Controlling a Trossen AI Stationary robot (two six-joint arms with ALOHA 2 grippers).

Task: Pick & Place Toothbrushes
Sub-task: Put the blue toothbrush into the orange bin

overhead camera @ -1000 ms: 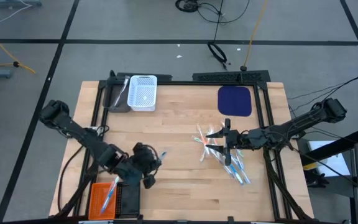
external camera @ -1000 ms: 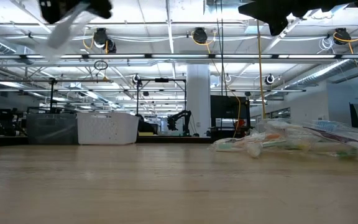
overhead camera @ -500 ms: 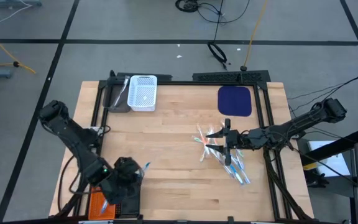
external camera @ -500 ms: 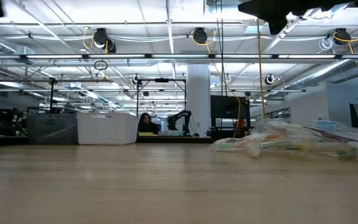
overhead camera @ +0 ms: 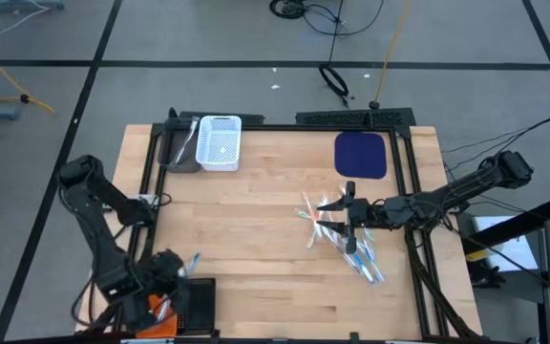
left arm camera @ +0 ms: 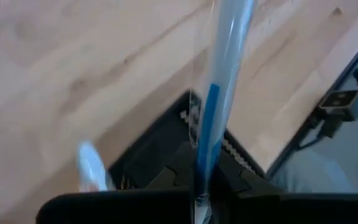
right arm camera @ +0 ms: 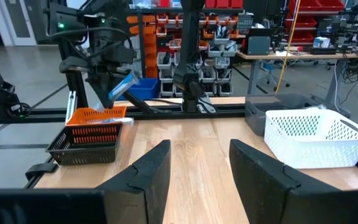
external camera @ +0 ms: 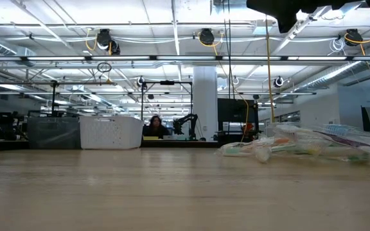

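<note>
One toothbrush (overhead camera: 192, 263), blue-handled and in a clear wrapper, is held clenched in the left gripper (overhead camera: 172, 270) at the near left corner of the bench (overhead camera: 256, 229). Over the last second this gripper has been carried from further in on the bench, back toward that corner, so that it is now poised over the orange basket (overhead camera: 151, 313) and the black basket (overhead camera: 197, 304) set side by side at the near edge. In the left wrist view the wrapped toothbrush (left arm camera: 219, 93) is seen standing out past the gripper, with the black basket's rim (left arm camera: 166, 134) below it. A second blue toothbrush (overhead camera: 163, 308) is already lying in the orange basket.

Nothing has changed on the right. The right gripper (overhead camera: 349, 218) is held with its fingers (right arm camera: 148, 171) spread and empty, above the heap of remaining toothbrushes (overhead camera: 347, 239) near the right edge. A white basket (overhead camera: 220, 143) and a dark blue mat (overhead camera: 361, 155) are set along the far edge.

The carry appears almost complete; a release into a basket is judged to be the next step, and many toothbrushes are left to move.
</note>
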